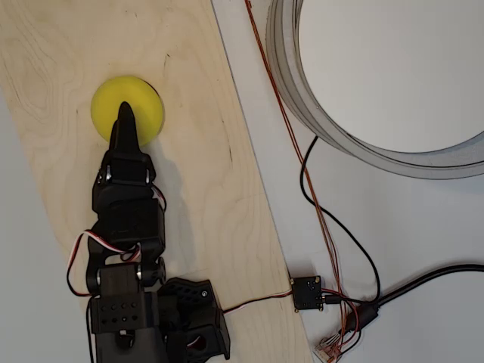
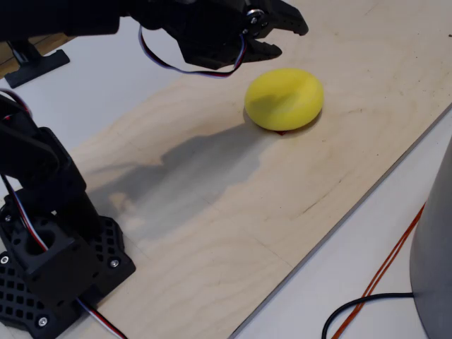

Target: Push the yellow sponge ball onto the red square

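Observation:
The yellow sponge ball (image 1: 144, 106) lies on the pale wooden board (image 1: 204, 189), near its upper left in the overhead view. My black gripper (image 1: 125, 112) reaches over the ball from below, its pointed tip above the ball's middle. In the fixed view the gripper (image 2: 288, 37) hangs just above and behind the ball (image 2: 284, 99), not pressing into it. Its fingers are partly open and hold nothing. A thin red sliver (image 2: 281, 132) shows under the ball's near edge; the rest of the red square is hidden beneath the ball.
The arm's base (image 2: 49, 268) stands at the board's near-left corner. A large grey ring (image 1: 363, 144) lies on the white table right of the board. Black and orange cables (image 1: 325, 219) and a small black board (image 1: 307, 293) lie there too.

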Motion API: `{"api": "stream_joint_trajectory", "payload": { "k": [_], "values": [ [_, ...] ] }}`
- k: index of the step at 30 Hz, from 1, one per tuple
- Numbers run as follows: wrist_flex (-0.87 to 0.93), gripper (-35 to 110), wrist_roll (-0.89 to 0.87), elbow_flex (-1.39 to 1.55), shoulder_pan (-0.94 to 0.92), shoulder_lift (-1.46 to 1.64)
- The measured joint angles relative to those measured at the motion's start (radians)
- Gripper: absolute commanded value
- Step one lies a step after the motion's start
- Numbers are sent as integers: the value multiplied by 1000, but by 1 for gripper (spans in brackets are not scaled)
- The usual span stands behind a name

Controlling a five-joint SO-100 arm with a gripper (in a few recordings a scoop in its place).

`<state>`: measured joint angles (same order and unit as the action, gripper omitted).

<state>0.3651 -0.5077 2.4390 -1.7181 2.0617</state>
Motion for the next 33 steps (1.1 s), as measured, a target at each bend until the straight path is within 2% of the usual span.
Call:
{"api": "stream_joint_trajectory", "payload": {
  "k": [11, 23, 33],
  "values": [
    [218, 17, -2, -37, -48, -2],
    [218, 17, -80, -201, -48, -272],
    [161, 17, -100, -249, -32, -347]
  ]
}}
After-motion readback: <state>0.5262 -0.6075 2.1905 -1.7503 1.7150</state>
